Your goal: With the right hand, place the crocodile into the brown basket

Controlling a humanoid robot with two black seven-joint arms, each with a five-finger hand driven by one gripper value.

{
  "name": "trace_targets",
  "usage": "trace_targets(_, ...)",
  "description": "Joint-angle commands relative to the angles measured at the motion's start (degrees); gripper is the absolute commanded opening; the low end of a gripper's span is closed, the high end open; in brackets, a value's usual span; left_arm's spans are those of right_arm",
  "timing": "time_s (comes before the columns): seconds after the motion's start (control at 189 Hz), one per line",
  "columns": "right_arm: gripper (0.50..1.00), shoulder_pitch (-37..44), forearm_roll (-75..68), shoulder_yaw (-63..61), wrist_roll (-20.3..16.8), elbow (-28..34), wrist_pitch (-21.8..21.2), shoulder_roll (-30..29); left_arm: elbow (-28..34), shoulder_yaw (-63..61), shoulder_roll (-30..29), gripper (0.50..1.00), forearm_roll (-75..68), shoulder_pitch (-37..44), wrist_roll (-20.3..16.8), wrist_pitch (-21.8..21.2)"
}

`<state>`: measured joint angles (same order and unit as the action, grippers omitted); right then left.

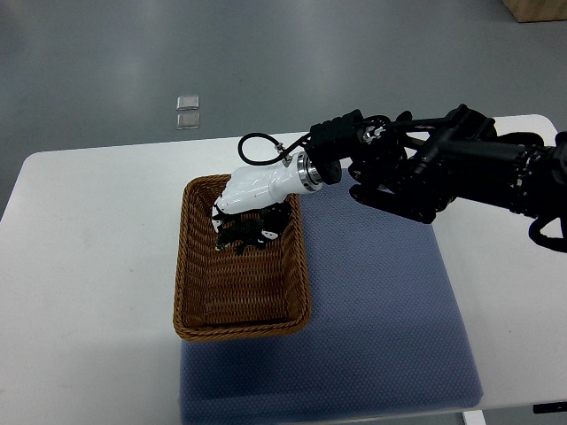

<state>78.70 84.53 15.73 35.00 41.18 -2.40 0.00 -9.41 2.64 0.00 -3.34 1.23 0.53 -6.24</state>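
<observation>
Robotics lab or test room, plain white table [89, 266] with rounded corners, blue-grey mat [381, 310] on the table, black robot arm [461, 168] above the table, smooth grey floor [266, 53] beyond the table, two small clear squares [187, 112] there.

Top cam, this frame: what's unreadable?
1. Grasp: in the top view the right hand covers the crocodile from above, so held or released cannot be told.
2. Crocodile against the brown basket floor: touching or hanging is hidden by the steep angle.
3. Right arm: cut off by the right edge.
4. Left hand: outside the frame.
5. Two small pale objects up top: too small to identify.
</observation>
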Motion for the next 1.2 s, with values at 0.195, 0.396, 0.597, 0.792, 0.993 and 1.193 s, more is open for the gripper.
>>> trace_targets(0.195, 0.684, -0.6, -0.4, -0.4, 0.0, 0.0, 0.1, 0.0, 0.0, 0.0, 0.0, 1.0, 0.0, 0.0, 0.0, 0.0)
trace_targets(0.396, 0.895, -0.7, -1.1, -0.9, 0.0, 0.0, 0.1, 0.0, 0.0, 0.0, 0.0, 1.0, 0.0, 0.0, 0.0, 0.0)
trace_targets(0.597, 0.913, -0.4, -2.1, -4.7, 0.0, 0.0, -0.3, 0.0, 0.0, 0.0, 0.0, 1.0, 0.0, 0.0, 0.0, 0.0)
trace_targets(0.792, 0.913, -0.7, -8.6, -14.1, 0.0, -0.6, -8.9, 0.0, 0.0, 0.0, 0.0, 1.0, 0.0, 0.0, 0.0, 0.0)
trace_targets(0.993, 0.919, -5.4, -30.4, -23.5, -8.0, -0.6, -20.6, 0.0, 0.0, 0.0, 0.0, 1.0, 0.0, 0.0, 0.0, 0.0)
trace_targets(1.193, 0.926, -11.8, -46.6, -29.9, -14.7, -1.0, -23.9, 8.3, 0.0, 0.0, 0.0, 1.0, 0.0, 0.0, 0.0, 0.0)
